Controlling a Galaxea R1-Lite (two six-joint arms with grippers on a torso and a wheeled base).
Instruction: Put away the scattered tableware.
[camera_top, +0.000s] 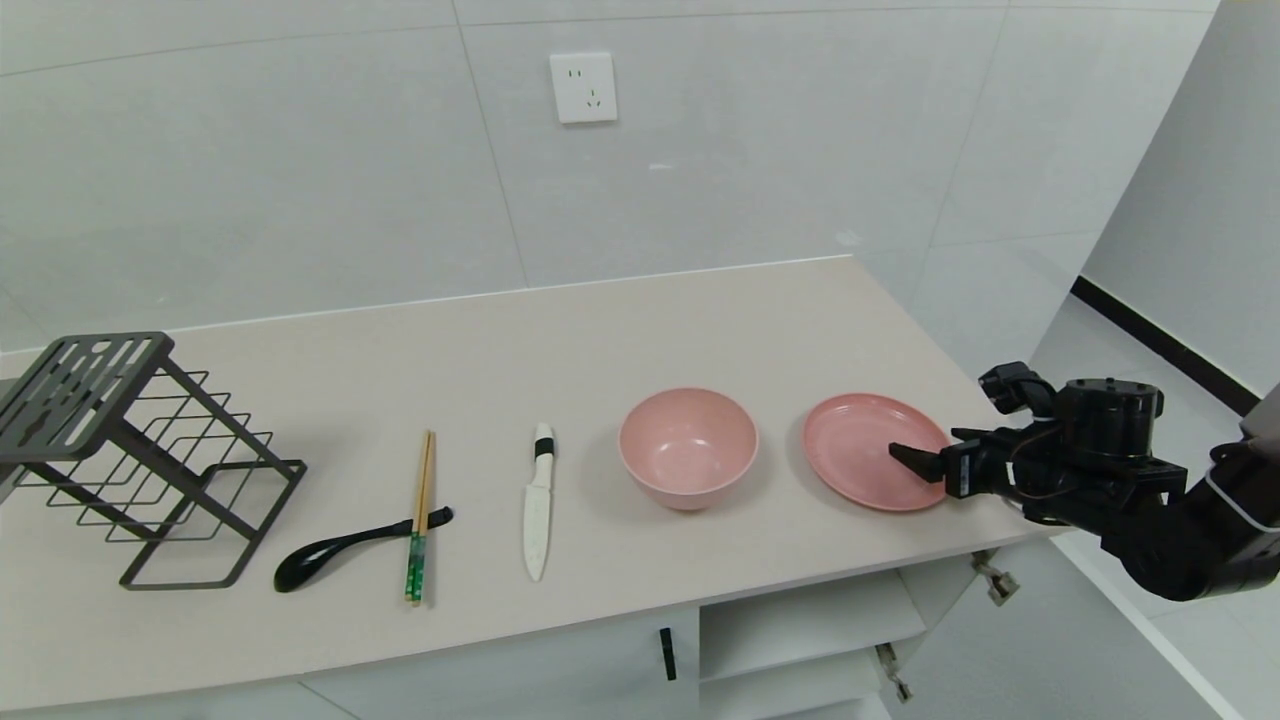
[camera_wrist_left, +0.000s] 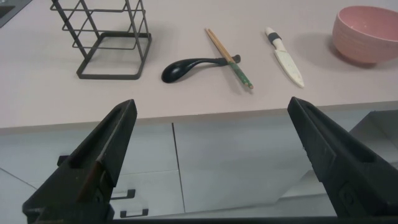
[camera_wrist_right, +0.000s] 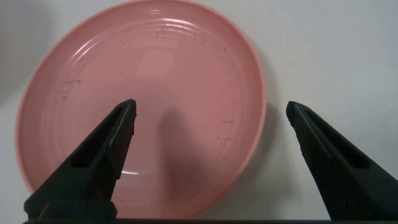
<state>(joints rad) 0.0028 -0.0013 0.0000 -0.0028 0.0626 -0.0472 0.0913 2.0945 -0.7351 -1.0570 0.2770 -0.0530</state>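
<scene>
On the worktop (camera_top: 600, 330), head view, left to right lay: wire rack (camera_top: 140, 450), black spoon (camera_top: 340, 548) with chopsticks (camera_top: 421, 520) crossing its handle, white knife (camera_top: 539, 500), pink bowl (camera_top: 687, 445), and pink plate (camera_top: 860, 460) near the right front corner. Nothing was in the rack yet. Right jaws sat at the plate's outer side, one tip over its rim. Risk, my guess: the plate was shallow and lay flat, so a rim pinch could slip. A low tip could also shove it into the bowl just beside it, or off the nearby front edge. Right wrist view: right jaws were spread wide and empty, one jaw over the plate's inner face, the other over bare worktop, rim between them; contact with the plate couldn't be told. Left wrist view: left jaws were wide apart too, holding nothing, hanging before the cabinet fronts (camera_wrist_left: 236, 162) below the worktop edge, well apart from the tableware.
</scene>
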